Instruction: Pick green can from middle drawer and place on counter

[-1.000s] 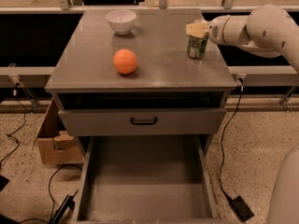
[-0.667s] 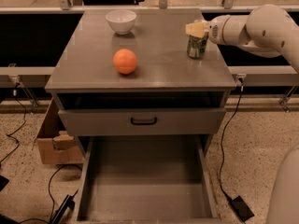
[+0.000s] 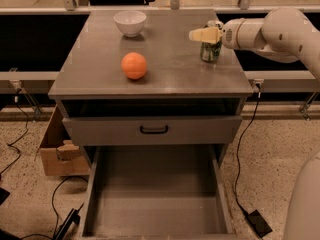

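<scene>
The green can (image 3: 211,50) stands upright on the counter (image 3: 165,69), near its right edge. My gripper (image 3: 200,34), pale cream at the end of the white arm, comes in from the right and sits level with the can's top, overlapping it and reaching a little to its left. The can's silver top is mostly hidden behind the gripper. The middle drawer (image 3: 155,199) is pulled out at the bottom front, and its grey floor is bare.
An orange ball (image 3: 134,65) lies at the counter's middle left. A white bowl (image 3: 130,22) stands at the back left. A closed drawer front with a black handle (image 3: 153,130) sits above the open drawer. A cardboard box (image 3: 57,151) and cables lie on the floor at the left.
The gripper's pale end has shifted slightly to the left across the can's top. The can, the ball and the bowl have not moved.
</scene>
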Robot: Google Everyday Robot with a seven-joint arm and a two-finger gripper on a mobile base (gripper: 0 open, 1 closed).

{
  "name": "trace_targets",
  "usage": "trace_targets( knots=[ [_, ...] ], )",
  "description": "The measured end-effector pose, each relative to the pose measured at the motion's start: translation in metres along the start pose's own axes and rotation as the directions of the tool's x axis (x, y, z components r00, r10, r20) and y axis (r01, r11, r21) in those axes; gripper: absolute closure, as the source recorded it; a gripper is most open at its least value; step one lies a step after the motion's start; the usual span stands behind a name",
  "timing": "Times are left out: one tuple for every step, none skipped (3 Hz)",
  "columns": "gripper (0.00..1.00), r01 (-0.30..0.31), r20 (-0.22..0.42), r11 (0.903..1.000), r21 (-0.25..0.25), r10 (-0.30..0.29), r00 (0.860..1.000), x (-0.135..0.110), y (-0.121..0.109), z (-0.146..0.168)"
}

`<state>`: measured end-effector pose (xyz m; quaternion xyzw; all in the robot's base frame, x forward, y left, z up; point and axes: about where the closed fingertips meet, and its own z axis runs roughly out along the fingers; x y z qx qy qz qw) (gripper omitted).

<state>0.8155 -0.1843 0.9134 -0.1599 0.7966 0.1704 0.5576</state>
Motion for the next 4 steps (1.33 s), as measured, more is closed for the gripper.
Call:
trace_targets(
  knots=[
    [0.0, 0.091, 0.005, 0.995, 0.041, -0.091, 0.996, -0.046, -0.005, -0.039],
    [0.0, 0.174, 0.007, 0.9809, 0.087, -0.175, 0.985, -0.087, -0.007, -0.089],
    [0.0, 0.311, -0.075, 0.9449, 0.102, -0.305, 0.95, -0.102, 0.0, -0.153],
    [0.0, 0.424, -0.191, 0.9049, 0.039, -0.409, 0.892, -0.09, 0.026, -0.219]
  ],
)
